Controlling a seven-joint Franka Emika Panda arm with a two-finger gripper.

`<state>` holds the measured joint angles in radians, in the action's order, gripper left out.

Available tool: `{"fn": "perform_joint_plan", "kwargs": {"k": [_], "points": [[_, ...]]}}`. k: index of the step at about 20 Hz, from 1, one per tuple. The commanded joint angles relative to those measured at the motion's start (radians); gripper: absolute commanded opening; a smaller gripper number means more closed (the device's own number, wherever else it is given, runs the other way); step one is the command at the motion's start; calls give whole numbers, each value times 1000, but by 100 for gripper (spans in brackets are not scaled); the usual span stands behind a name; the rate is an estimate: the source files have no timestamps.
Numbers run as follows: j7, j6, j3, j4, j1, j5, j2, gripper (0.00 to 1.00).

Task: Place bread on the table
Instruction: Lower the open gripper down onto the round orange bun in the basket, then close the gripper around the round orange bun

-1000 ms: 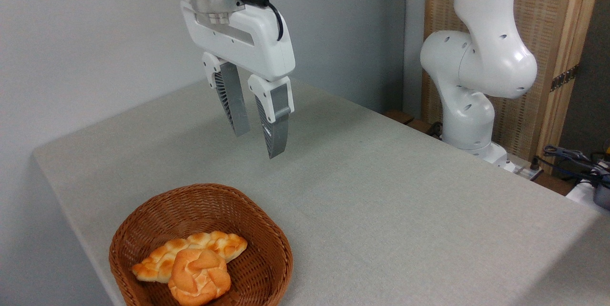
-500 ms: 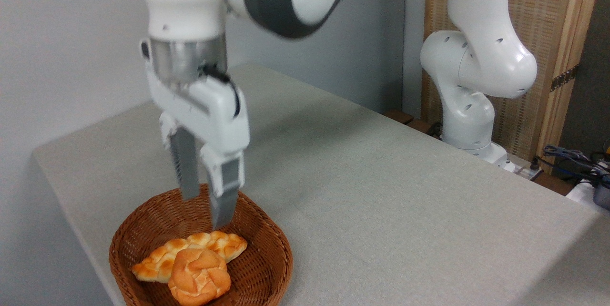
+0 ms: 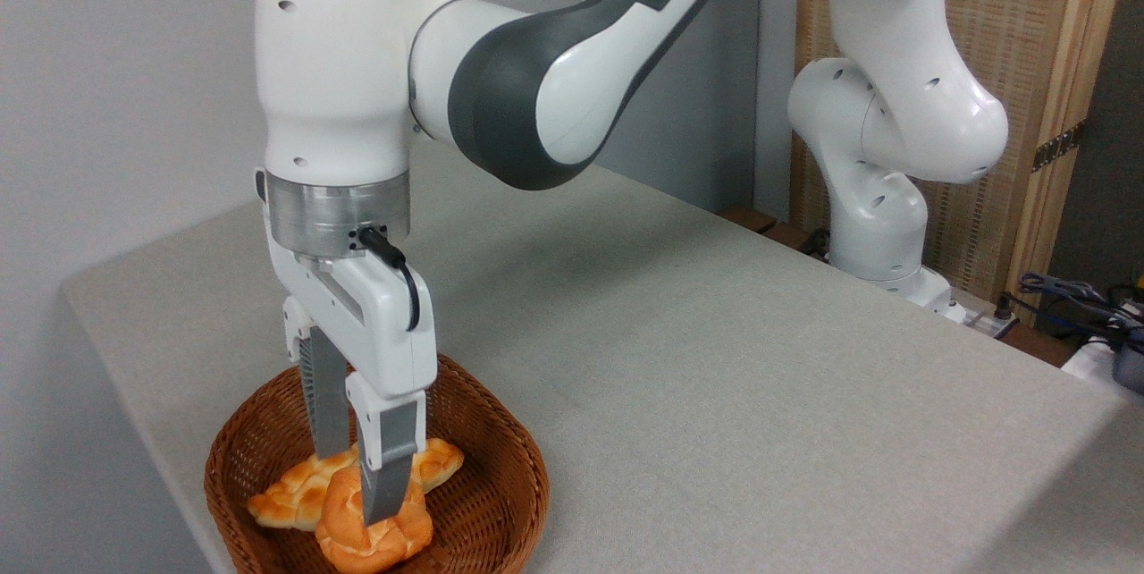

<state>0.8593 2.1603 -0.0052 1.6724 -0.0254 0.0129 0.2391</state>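
Basket [image 3: 500, 476]: fingers [image 3: 382, 489] above bread [image 3: 357, 531]

The arm [image 3: 554, 82] reaches in from 1 o'clock, bending at the wrist [image 3: 335, 109] to point straight down. The gripper [image 3: 357, 489] hangs at 7 o'clock, fingers [image 3: 386, 467] wide open, tips low.

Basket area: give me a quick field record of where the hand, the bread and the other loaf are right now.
hand: lowered into the basket, fingers open above the bread; no grip yet
bread: round orange roll, in the basket at its near side, partly hidden by the near finger
braided loaf: in the basket behind the bread, touching it
basket: brown wicker, on the table near its front-left corner
table: bread not yet on it
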Motion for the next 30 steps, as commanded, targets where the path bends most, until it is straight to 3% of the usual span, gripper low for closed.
{"fn": "perform_joint_plan", "kwargs": {"k": [1, 7, 10, 12, 13, 18, 30], "points": [[17, 27, -6, 15, 1, -5, 26, 100], [32, 33, -18, 33, -2, 1, 40, 99], [56, 32, -21, 47, -2, 7, 42, 74], [69, 32, -21, 49, -2, 47, 42, 42], [70, 32, -21, 49, -2, 62, 42, 32], [76, 32, -21, 49, -2, 64, 45, 14], [78, 30, -19, 35, -2, 53, 34, 4]]}}
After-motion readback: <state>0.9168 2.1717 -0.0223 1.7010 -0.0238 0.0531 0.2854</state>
